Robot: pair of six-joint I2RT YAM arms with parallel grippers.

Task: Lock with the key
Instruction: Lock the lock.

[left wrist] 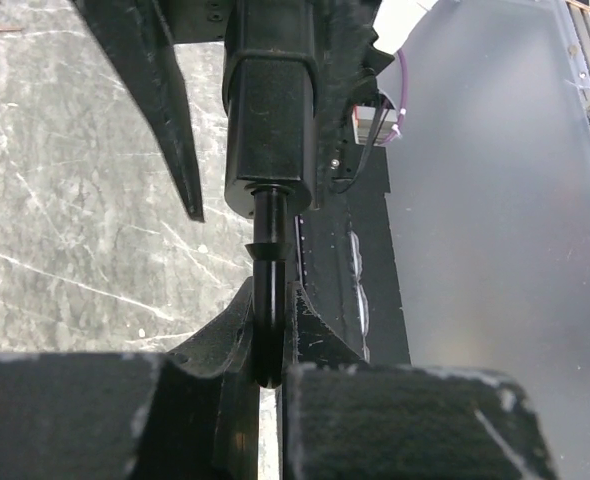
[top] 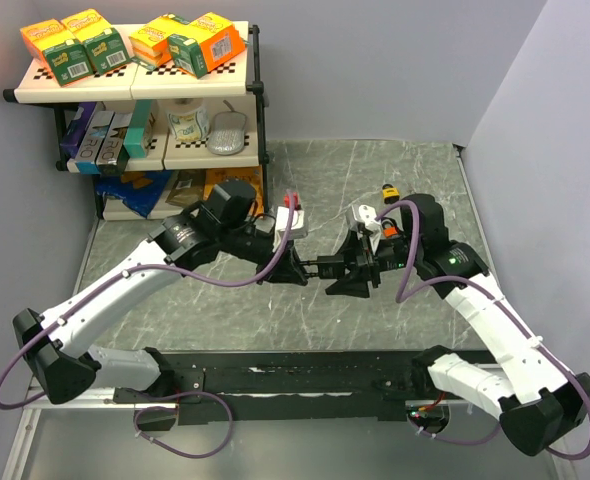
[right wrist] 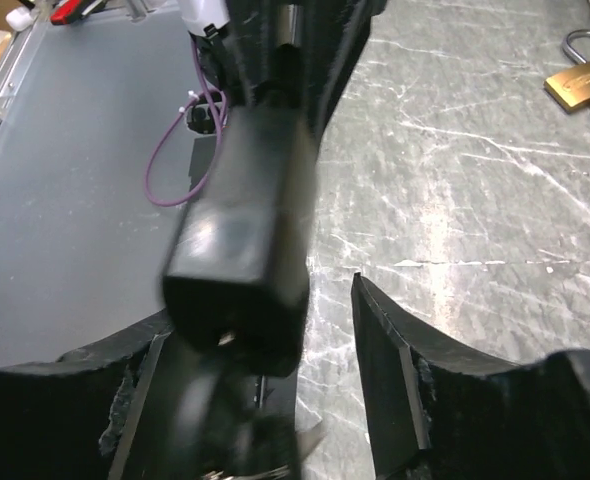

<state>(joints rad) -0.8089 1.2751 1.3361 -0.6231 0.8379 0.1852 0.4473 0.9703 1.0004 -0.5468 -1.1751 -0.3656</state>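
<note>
My left gripper (left wrist: 265,375) is closing narrow on the shackle (left wrist: 268,300) of the black padlock (left wrist: 270,110), holding it over the middle of the table (top: 325,170). My right gripper (right wrist: 265,320) is standing wide, its jaws straddling the padlock's body with a gap showing on one side. A brass padlock (right wrist: 580,83) is lying on the table at about ten or eleven o'clock from the black one.

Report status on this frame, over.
Left gripper shut on black padlock shackle. Right gripper open, straddling its body. Key not clearly seen. Brass padlock lies aside.
</note>
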